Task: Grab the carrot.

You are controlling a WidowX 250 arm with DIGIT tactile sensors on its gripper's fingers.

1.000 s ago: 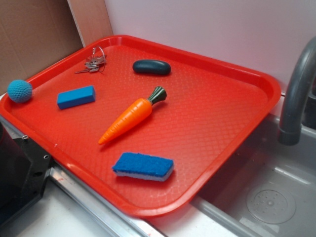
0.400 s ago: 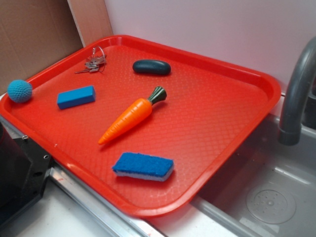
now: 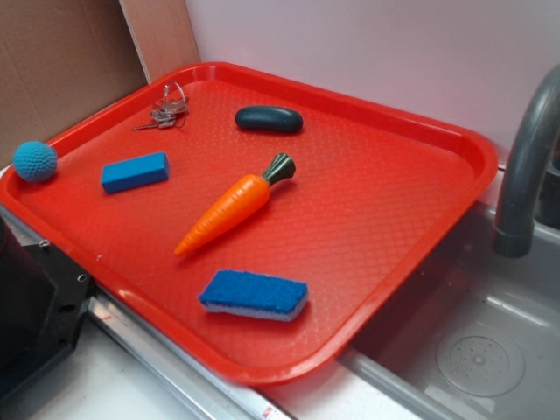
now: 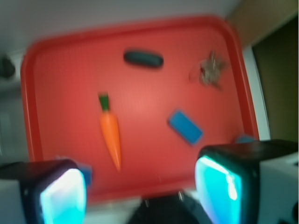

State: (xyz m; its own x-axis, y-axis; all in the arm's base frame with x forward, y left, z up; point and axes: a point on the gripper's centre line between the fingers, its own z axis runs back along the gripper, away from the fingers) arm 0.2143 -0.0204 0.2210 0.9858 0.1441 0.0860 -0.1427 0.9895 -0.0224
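Observation:
The orange toy carrot (image 3: 227, 211) with a dark green stem lies near the middle of the red tray (image 3: 455, 140), its tip toward the tray's near-left edge. In the wrist view the carrot (image 4: 110, 134) lies lengthwise, stem away from me. My gripper (image 4: 142, 189) is open and empty, high above the tray's near edge, its cyan-lit pads (image 4: 224, 189) wide apart. The gripper does not show in the exterior view.
On the tray lie a blue sponge (image 3: 255, 295), a blue block (image 3: 134, 171), a dark oval object (image 3: 269, 119), a metal clutter piece (image 3: 166, 110) and a teal ball (image 3: 35, 161). A grey sink (image 3: 481, 350) with a faucet (image 3: 525, 166) is to the right.

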